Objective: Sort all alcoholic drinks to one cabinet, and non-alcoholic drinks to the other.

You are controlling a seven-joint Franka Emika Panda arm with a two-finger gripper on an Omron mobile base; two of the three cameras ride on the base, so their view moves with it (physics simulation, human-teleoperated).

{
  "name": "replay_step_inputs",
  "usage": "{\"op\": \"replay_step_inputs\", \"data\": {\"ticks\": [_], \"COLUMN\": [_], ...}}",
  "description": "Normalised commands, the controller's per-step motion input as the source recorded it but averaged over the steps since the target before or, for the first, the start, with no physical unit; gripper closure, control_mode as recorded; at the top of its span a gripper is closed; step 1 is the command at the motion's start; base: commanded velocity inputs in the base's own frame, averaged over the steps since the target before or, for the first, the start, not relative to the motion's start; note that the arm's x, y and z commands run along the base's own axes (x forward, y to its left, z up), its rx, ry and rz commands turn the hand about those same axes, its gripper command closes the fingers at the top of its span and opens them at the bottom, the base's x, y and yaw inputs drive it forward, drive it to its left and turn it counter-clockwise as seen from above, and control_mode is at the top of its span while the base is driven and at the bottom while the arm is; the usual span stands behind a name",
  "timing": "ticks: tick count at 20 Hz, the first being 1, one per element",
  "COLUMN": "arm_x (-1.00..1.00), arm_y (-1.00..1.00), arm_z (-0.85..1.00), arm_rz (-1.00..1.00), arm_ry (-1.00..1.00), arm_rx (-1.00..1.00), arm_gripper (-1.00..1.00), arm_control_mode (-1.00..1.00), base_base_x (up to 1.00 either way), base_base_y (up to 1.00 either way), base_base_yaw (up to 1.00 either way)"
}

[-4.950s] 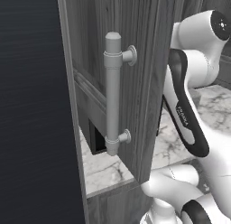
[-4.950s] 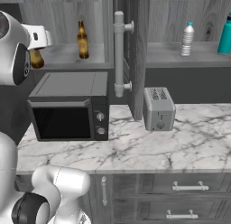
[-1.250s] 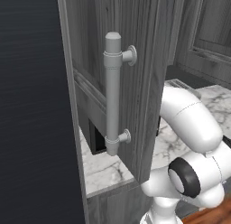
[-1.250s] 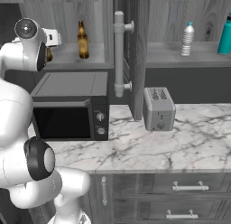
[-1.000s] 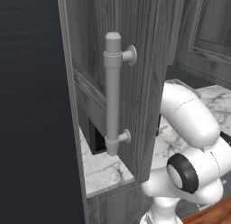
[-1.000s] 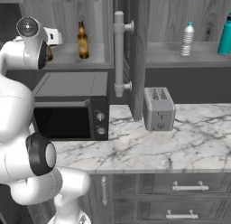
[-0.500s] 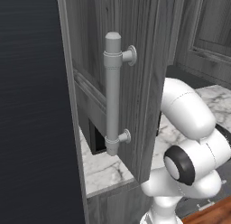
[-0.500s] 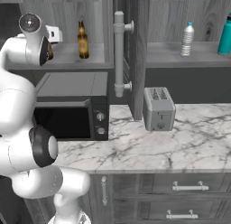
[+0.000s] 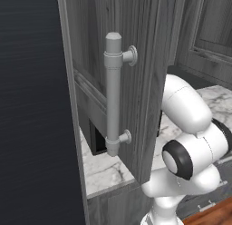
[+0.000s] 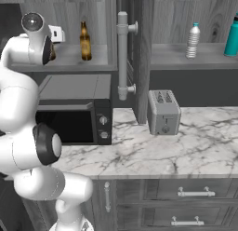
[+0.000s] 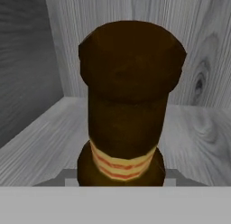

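Hand view: I have a beer bottle (image 11: pixel 128 105) clamped in the gripper, over the left cabinet shelf (image 11: pixel 40 142). Releasing high risks toppling; second bottle (image 10: pixel 85 41) stands out of view.

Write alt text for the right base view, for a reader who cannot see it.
The white robot arm reaches up into the open left wall cabinet, where a brown beer bottle stands on the shelf. A clear water bottle and teal flask stand in the right cabinet, above a toaster beside a microwave.
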Motion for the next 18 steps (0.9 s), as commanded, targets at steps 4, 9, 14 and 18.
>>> {"op": "replay_step_inputs", "data": {"ticks": [4,9,14,18], "arm_x": [0.17,0.13,0.11,0.1], "arm_y": [0.05,0.04,0.04,0.06], "arm_z": [-0.07,-0.09,-0.11,-0.11], "arm_rz": [0.0,0.0,0.0,0.0], "arm_ry": [0.0,0.0,0.0,0.0], "arm_rx": [0.0,0.0,0.0,0.0], "arm_gripper": [1.0,1.0,-1.0,-1.0], "arm_control_mode": [-1.0,-1.0,-1.0,-1.0], "base_base_x": [0.0,0.0,0.0,0.0], "base_base_y": [0.0,0.0,0.0,0.0], "base_base_yaw": [0.0,0.0,0.0,0.0]}}
